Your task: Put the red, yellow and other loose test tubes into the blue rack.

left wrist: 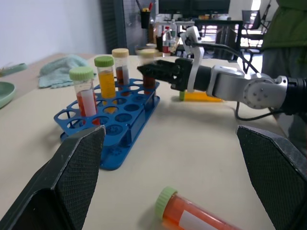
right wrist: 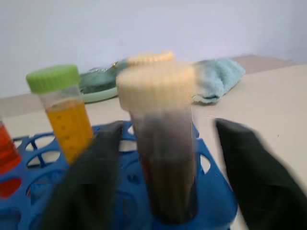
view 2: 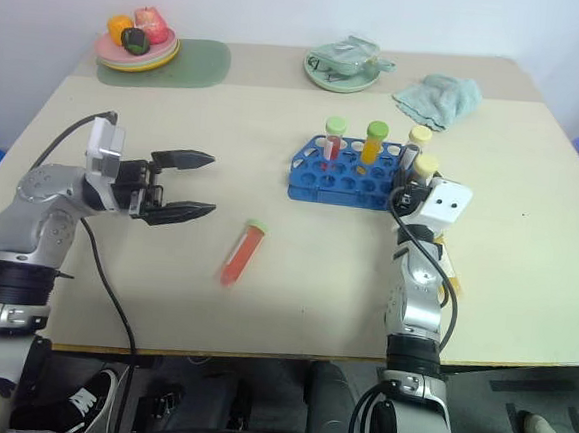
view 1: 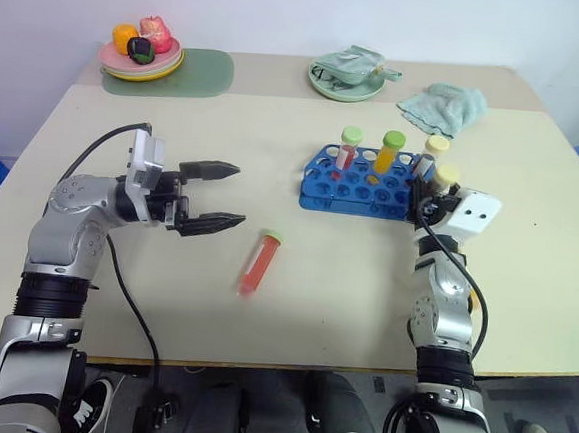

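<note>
The blue rack [view 1: 357, 187] stands right of the table's middle. It holds a red tube [view 1: 347, 148], a yellow tube [view 1: 389, 152] and two dark tubes with cream caps. My right gripper [right wrist: 165, 132] is open at the rack's near right corner, its fingers standing apart on either side of the nearer dark tube [right wrist: 165, 158], which sits in a hole. A loose red tube [view 1: 258, 263] with a green cap lies on the table. My left gripper [view 1: 229, 198] hangs open to its left, pointing toward the rack. Another yellow tube [left wrist: 201, 96] lies behind my right arm.
A plate of toy food [view 1: 142, 52] rests on a green mat [view 1: 200, 74] at the back left. A green dish [view 1: 347, 78] and a teal cloth [view 1: 442, 106] lie at the back right, beyond the rack.
</note>
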Robot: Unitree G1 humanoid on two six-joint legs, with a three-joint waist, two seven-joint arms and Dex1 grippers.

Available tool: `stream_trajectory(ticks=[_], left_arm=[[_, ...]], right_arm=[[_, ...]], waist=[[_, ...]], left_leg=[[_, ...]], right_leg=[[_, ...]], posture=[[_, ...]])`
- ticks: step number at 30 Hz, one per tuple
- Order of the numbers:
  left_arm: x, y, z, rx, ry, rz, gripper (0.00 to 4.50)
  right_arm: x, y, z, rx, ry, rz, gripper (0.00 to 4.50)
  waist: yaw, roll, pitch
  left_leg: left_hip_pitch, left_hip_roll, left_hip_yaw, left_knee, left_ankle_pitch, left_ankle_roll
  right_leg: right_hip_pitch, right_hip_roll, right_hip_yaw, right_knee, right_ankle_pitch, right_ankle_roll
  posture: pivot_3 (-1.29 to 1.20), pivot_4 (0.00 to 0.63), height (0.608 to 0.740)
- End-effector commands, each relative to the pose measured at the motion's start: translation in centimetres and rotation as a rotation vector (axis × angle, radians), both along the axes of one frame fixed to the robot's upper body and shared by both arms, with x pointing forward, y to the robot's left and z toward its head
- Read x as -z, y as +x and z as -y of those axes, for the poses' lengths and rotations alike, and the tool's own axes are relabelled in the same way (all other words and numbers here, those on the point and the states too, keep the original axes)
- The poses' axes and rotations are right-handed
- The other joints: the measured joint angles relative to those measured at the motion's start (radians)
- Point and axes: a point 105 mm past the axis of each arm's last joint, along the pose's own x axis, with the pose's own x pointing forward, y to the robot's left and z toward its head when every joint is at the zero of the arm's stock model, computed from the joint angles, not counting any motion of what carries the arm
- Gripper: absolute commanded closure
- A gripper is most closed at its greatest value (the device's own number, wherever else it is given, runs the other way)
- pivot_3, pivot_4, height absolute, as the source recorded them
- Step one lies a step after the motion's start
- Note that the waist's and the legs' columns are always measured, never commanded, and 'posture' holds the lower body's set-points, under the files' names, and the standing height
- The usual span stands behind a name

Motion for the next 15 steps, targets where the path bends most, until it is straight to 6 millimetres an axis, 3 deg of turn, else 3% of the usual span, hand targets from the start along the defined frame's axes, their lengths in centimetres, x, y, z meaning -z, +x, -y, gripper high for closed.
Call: stream_trajectory(ticks=[1, 7, 12, 15], left_arm=[[-1.5, -0.2, -0.2, 0.002, -0.016, 0.052, 0.00], [-1.5, -0.3, 0.0, 0.005, -0.012, 0.055, 0.00], [-1.2, -0.5, 0.0, 0.005, -0.020, 0.046, 0.00], [-1.0, -0.6, -0.1, 0.005, -0.024, 0.040, 0.00]], right_arm=[[-3.0, -0.6, 0.6, 0.034, -0.046, 0.107, 0.32], [-5.7, -1.2, 0.6, 0.016, -0.050, 0.170, 0.32], [-10.8, -2.3, 1.3, -0.005, -0.064, 0.266, 0.32], [-12.7, -2.7, 2.1, -0.049, -0.074, 0.232, 0.32]], waist=[[0.000, 0.000, 0.000], [0.000, 0.000, 0.000], [0.002, 0.000, 0.000], [0.004, 0.000, 0.000]], left_leg=[[0.000, 0.000, 0.000, 0.000, 0.000, 0.000], [0.000, 0.000, 0.000, 0.000, 0.000, 0.000], [0.000, 0.000, -0.001, 0.000, 0.000, 0.000], [0.000, 0.000, -0.001, 0.000, 0.000, 0.000]], right_leg=[[0.000, 0.000, 0.000, 0.000, 0.000, 0.000], [0.000, 0.000, 0.000, 0.000, 0.000, 0.000], [0.000, 0.000, 0.000, 0.000, 0.000, 0.000], [0.000, 0.000, 0.000, 0.000, 0.000, 0.000]], posture=[[0.00, 0.150, 0.740], [0.00, 0.150, 0.740], [0.00, 0.150, 0.740], [0.00, 0.150, 0.740]])
